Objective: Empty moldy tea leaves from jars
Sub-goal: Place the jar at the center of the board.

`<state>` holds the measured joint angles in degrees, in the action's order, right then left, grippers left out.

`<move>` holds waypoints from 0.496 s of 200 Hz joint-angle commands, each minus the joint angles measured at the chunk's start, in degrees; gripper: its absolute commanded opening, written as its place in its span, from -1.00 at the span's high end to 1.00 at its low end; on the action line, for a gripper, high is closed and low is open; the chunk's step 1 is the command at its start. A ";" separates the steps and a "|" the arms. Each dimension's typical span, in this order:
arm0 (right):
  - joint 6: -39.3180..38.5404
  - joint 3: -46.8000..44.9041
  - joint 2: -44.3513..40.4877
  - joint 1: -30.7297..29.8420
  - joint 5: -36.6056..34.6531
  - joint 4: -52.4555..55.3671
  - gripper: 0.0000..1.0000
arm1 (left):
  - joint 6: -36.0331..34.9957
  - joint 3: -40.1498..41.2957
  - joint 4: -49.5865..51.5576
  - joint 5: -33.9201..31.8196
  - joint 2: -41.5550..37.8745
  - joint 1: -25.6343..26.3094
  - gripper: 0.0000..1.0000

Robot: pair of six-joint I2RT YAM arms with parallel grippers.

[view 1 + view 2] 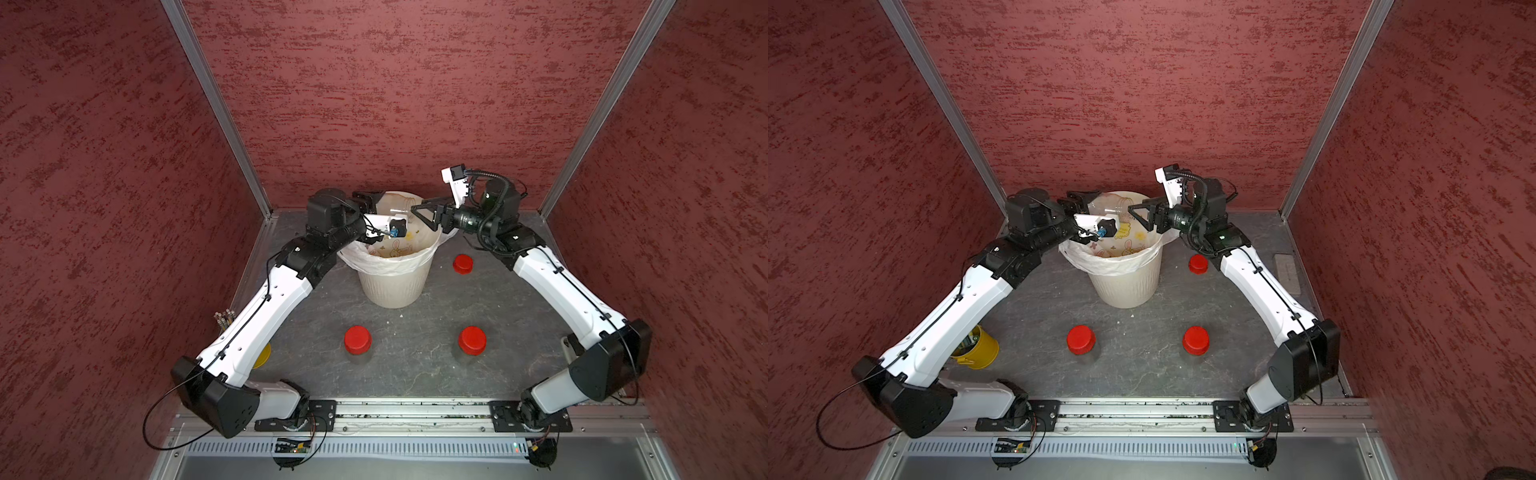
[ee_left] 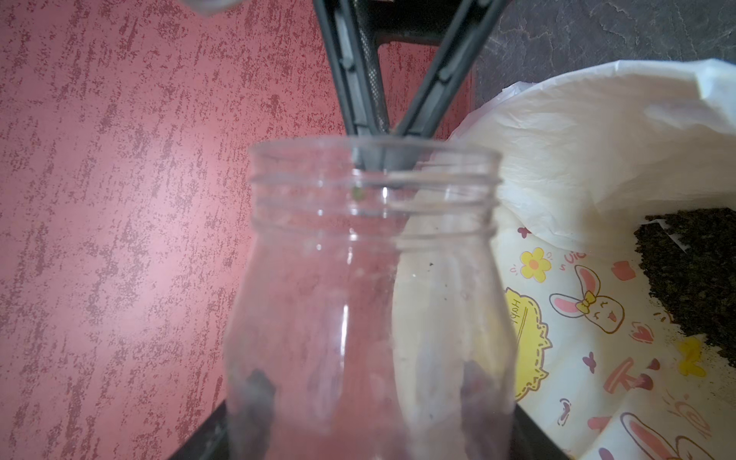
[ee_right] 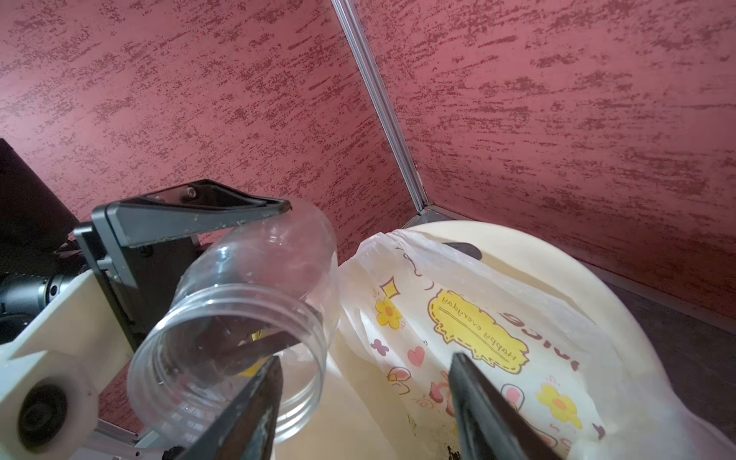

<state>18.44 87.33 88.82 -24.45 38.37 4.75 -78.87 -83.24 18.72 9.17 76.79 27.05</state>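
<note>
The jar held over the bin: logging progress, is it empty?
Empty, bar a few specks: the jar is lidless and clear throughout; dark tea leaves lie in the bag.

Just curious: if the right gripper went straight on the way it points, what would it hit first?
Probably the mouth rim of the clear jar tilted over the bin, though depth is hard to judge.

An empty, lidless open jar (image 1: 395, 205) lies on its side over the bin (image 1: 390, 286). A loose red lid (image 1: 462, 264) rests on the tabletop (image 1: 415, 374). The second jar (image 1: 357, 341) and third jar (image 1: 472, 341) stand upright, red-capped and well apart.
</note>
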 commanded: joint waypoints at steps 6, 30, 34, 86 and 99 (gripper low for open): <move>-0.33 2.77 1.30 -0.55 0.47 -1.90 -0.29 | 1.23 0.50 0.08 1.37 -1.21 -0.07 -0.39; -0.33 3.76 2.19 -0.81 0.57 -1.80 -0.23 | 1.24 0.41 0.09 1.43 -1.13 -0.13 -0.39; -0.34 3.88 2.39 -0.85 0.61 -1.83 -0.22 | 1.21 0.34 0.11 1.46 -1.12 -0.08 -0.39; -0.33 5.28 3.92 -1.38 1.18 -1.77 -0.06 | 1.43 0.41 0.00 1.53 -0.99 -0.07 -0.39; -0.42 5.55 4.14 -1.48 1.26 -1.70 -0.02 | 1.41 0.45 0.01 1.48 -0.95 -0.08 -0.39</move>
<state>18.41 90.52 92.53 -25.41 38.57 4.45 -78.78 -83.24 18.87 9.39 76.82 27.05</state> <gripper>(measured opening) 0.528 0.727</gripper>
